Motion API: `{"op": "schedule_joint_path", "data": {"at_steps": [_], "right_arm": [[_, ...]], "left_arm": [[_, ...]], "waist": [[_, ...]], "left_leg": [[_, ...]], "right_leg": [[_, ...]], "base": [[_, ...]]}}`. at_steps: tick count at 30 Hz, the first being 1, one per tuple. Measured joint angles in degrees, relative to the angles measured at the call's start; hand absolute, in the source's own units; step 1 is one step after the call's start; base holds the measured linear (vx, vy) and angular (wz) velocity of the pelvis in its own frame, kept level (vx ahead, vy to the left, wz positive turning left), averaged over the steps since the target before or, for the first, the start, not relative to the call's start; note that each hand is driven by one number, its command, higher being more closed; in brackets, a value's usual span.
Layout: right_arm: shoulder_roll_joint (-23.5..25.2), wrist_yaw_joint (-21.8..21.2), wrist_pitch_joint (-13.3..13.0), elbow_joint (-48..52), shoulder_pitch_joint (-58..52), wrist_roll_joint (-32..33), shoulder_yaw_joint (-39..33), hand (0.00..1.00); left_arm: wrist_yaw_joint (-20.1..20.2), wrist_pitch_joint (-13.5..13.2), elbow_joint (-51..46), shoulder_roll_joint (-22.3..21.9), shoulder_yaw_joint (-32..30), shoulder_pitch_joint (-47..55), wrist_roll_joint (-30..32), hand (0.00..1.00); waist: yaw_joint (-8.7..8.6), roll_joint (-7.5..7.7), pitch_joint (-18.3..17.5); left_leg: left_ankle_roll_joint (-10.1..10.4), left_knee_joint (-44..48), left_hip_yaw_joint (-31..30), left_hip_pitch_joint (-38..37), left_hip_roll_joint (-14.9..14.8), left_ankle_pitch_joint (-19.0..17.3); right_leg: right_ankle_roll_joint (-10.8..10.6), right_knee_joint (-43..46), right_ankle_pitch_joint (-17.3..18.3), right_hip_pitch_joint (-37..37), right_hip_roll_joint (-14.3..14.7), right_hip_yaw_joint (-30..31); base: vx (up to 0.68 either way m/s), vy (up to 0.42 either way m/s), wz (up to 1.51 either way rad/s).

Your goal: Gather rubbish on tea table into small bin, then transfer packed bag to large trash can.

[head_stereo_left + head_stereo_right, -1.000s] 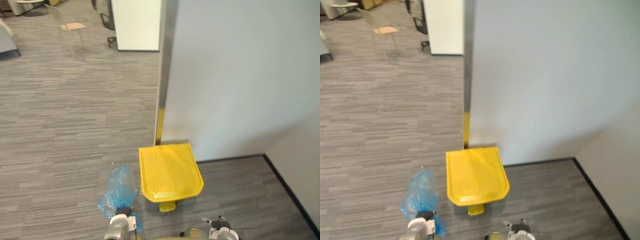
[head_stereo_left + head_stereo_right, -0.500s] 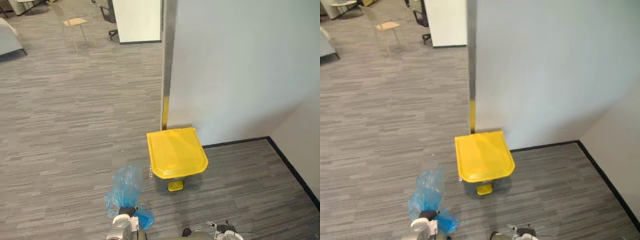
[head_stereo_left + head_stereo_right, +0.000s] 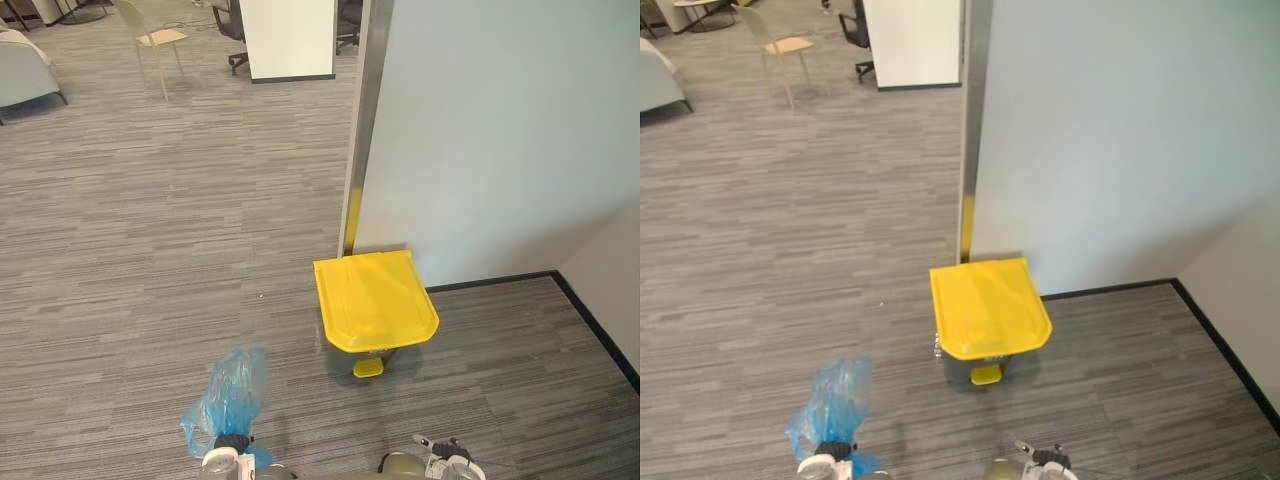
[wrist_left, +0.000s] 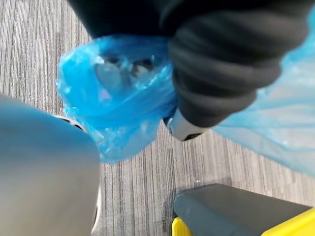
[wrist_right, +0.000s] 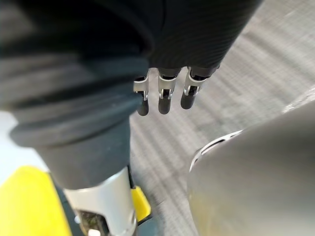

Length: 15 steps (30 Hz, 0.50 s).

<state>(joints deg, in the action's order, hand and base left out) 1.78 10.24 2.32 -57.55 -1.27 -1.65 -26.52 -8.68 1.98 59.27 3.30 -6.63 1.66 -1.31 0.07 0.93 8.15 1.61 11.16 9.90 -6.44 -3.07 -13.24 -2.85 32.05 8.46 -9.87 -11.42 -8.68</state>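
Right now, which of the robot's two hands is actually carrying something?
The left hand: it grips a crumpled translucent blue plastic bag. The right hand holds nothing, its silver fingers hanging loose above the grey carpet floor.

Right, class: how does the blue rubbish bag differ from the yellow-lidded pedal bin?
The blue bag is soft, crumpled and see-through; the pedal bin is rigid and opaque, grey under a closed yellow lid. The bag is gripped in the left hand; the bin stands on the carpet by the wall. The bag looks smaller than the bin. Both serve for rubbish.
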Motion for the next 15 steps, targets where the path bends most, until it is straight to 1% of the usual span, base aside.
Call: {"op": "schedule_joint_path", "data": {"at_steps": [1, 2, 3, 4, 6, 8, 9, 10, 11, 12, 13, 14, 15], "right_arm": [[0.23, -0.06, 0.03, -0.32, -0.02, -0.01, 0.03, 0.0], [0.74, -0.13, 0.08, -1.0, -0.21, 0.04, -0.31, 0.0], [0.54, -0.13, 0.08, -1.94, -0.08, 0.05, -0.82, 0.0], [0.55, -0.08, 0.14, -1.94, -0.06, 0.0, -1.13, 0.0], [0.2, -0.1, 0.43, -1.88, -0.01, -0.01, -1.57, 0.0], [-0.07, -0.08, 0.48, -1.95, -0.06, -0.01, -1.6, 0.0], [-0.02, -0.08, 0.49, -1.97, -0.2, -0.02, -1.45, 0.0], [0.18, -0.07, 0.45, -1.97, -0.46, -0.01, -0.81, 0.0], [0.14, -0.05, 0.43, -1.96, -0.59, -0.01, -0.13, 0.0], [-0.17, -0.05, 0.44, -1.91, -0.74, 0.0, 1.69, 0.0], [-0.31, -0.03, 0.45, -1.89, -0.83, 0.0, 2.19, 0.0], [-0.57, -0.03, 0.45, -1.84, -0.83, 0.0, 2.2, 0.0], [-1.13, -0.02, 0.51, -1.86, -1.04, -0.04, 1.88, 0.0]], "left_arm": [[0.06, -0.03, 0.0, 0.18, -0.56, 0.05, 0.01, 1.0], [0.16, -0.01, 0.01, 0.73, -1.5, 0.03, 0.09, 1.0], [0.15, -0.01, 0.05, 0.03, -2.6, -0.01, 0.08, 1.0], [0.15, -0.02, 0.05, -0.34, -3.1, 0.01, 0.07, 1.0], [0.16, -0.06, 0.01, -1.5, -3.65, -0.06, 0.1, 1.0], [0.18, -0.06, 0.01, -2.05, -3.87, -0.04, 0.11, 1.0], [0.28, -0.07, -0.07, -2.25, -4.24, 0.0, 0.2, 1.0], [0.51, -0.1, -0.28, -2.62, -5.19, -0.3, 0.52, 1.0], [0.55, -0.11, -0.42, -2.77, -5.34, -0.58, 0.78, 1.0], [0.57, -0.23, -1.41, -3.22, -5.43, -1.18, 1.19, 1.0], [0.57, -0.43, -1.42, -3.19, -5.51, -0.95, 1.2, 1.0], [0.56, -0.56, -1.44, -3.75, -5.84, -1.04, 1.19, 1.0], [0.53, -0.43, -1.45, -4.81, -5.82, -1.39, 1.22, 1.0]], "waist": [[0.0, 0.51, -0.28], [-0.07, 1.82, -0.58], [0.05, 1.73, -0.86], [0.06, 1.32, -1.18], [0.01, -0.37, -1.44], [0.06, -0.95, -1.54], [0.13, -0.97, -1.61], [0.2, -0.73, -1.48], [0.22, -0.6, -1.49], [0.64, -0.2, -1.2], [0.86, 0.04, -1.05], [0.72, -0.7, -1.21], [0.42, -1.8, -1.7]], "left_leg": [[0.24, 0.01, -0.42, 0.08, -0.03, -0.01], [1.07, 0.31, -1.63, 0.31, 0.54, -0.31], [2.08, 0.35, -2.05, 0.07, -0.27, -0.52], [2.39, 0.27, -2.14, 0.28, -0.71, -0.33], [2.93, -0.04, -1.96, -0.38, -2.18, -0.29], [2.95, 0.02, -1.94, -1.77, -3.18, -0.29], [3.09, 0.87, -1.88, -1.74, -3.52, -0.34], [4.24, 6.58, -1.84, -0.12, -4.15, -1.03], [4.75, 10.14, -1.81, 1.33, -4.53, -1.36], [4.82, 19.25, -1.17, 5.69, -5.86, -1.86], [4.74, 20.16, -0.83, 6.28, -6.24, -2.86], [3.92, 17.41, 0.13, 6.57, -6.56, -4.56], [2.84, 11.93, 0.38, 6.38, -6.36, -2.81]], "right_leg": [[0.19, -2.93, -0.23, 0.46, 1.01, 0.09], [1.17, -8.12, -0.58, 2.29, 1.52, -0.56], [-0.13, -10.76, 0.52, 4.14, 1.98, -1.48], [-0.09, -11.33, 0.55, 4.15, 2.54, -1.73], [0.24, -13.16, 0.51, 5.49, 4.42, -2.49], [0.59, -15.46, 0.28, 8.26, 5.5, -3.11], [0.67, -16.55, 0.21, 9.52, 5.78, -3.36], [0.63, -18.6, 0.08, 11.71, 6.04, -3.81], [0.71, -19.22, -0.09, 12.22, 6.11, -3.92], [0.89, -20.81, -0.75, 13.76, 5.91, -3.7], [0.79, -21.21, -0.85, 14.03, 5.89, -3.64], [0.77, -21.43, -0.97, 14.27, 5.94, -3.29], [0.24, -21.5, -1.23, 13.9, 6.52, -3.02]], "base": [[0.13, -0.119, 0.55], [0.15, -0.146, 0.33], [0.17, -0.147, 0.25], [0.24, -0.15, 0.06], [0.25, -0.097, 0.06], [0.18, -0.06, 0.05], [0.17, -0.058, 0.13], [0.14, -0.044, 0.13], [0.12, -0.02, 0.02], [0.05, 0.023, -0.1], [0.07, 0.058, -0.18], [0.04, 0.105, -0.16], [0.04, 0.117, -0.25]]}}
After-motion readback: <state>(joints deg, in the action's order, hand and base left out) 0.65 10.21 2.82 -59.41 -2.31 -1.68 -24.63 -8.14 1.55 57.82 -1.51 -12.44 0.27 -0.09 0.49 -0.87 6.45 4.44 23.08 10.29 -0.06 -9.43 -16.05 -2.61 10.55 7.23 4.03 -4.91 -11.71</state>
